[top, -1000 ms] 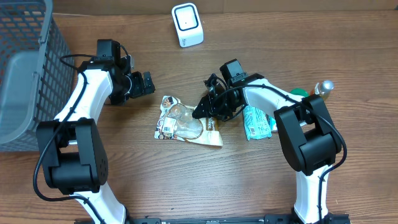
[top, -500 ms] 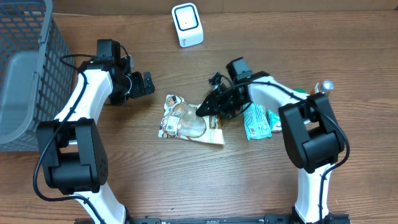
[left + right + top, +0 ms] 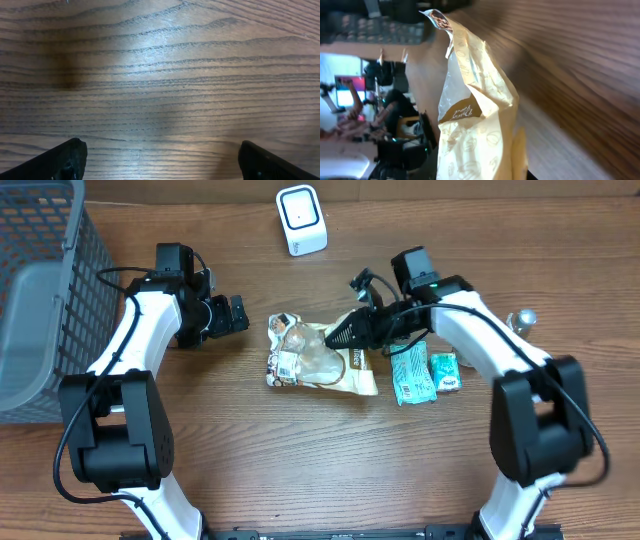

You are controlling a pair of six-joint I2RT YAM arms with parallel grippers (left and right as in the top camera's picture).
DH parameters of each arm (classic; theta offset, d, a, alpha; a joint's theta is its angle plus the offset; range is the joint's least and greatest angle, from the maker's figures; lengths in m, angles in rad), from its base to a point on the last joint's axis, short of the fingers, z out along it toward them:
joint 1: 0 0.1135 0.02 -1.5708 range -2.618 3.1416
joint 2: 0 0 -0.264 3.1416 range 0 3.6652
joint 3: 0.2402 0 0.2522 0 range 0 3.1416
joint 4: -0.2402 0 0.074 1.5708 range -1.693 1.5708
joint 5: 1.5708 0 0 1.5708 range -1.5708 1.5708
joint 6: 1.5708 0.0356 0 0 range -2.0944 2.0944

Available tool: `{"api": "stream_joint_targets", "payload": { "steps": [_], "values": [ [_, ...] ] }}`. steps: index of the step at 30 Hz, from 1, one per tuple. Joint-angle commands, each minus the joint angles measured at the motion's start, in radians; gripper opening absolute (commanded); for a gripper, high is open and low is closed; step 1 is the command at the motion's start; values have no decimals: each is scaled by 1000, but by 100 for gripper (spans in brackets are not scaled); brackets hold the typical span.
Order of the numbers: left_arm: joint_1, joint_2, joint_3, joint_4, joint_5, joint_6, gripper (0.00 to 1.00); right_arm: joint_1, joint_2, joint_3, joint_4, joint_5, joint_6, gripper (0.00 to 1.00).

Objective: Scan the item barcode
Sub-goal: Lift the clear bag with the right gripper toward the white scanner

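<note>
We are pinching the upper right edge of the snack packet (image 3: 315, 362) with our right end effector (image 3: 349, 337), the dark jaws pressing together on the film beside its brown band. The packet is a flat, crinkled pouch of cream and clear glossy plastic, with a see-through window in the middle and a small white printed patch toward its left end. From overhead it is held up above the middle of the wood-grain worktop (image 3: 300, 470), its long axis running left to right and dipping slightly toward the right, with the brown band at the right end. Through the right wrist camera we are seeing the same film close up, wrinkled and standing lengthwise up the frame, its crimped end uppermost. Just right of the packet a teal wrapper (image 3: 412, 376) is lying flat. Our left end effector (image 3: 228, 315) is poised over bare wood, well left of the packet, fingers spread wide. A white rounded scanner (image 3: 301, 220) is standing at the far edge, and a grey mesh basket (image 3: 45, 270) is occupying the left corner.
</note>
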Motion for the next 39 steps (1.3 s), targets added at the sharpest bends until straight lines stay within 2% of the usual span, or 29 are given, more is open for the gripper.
{"api": "stream_joint_targets", "payload": {
  "steps": [1, 7, 32, 37, 39],
  "values": [
    [0, 7, 10, 0, -8, 19, 100, 3, -62, 24, -24, -21, -90, 17],
    [0, 7, 10, 0, -8, 19, 100, 4, -62, 24, -69, -21, -141, 18],
    [0, 7, 10, 0, -8, 19, 100, 3, -62, 24, -74, -12, -142, 22],
    [0, 7, 10, 0, -8, 19, 100, 3, -62, 24, -57, 2, -136, 12],
    [0, 7, 10, 0, -8, 19, 100, 3, -62, 25, -57, 0, -129, 12]
  ]
}}
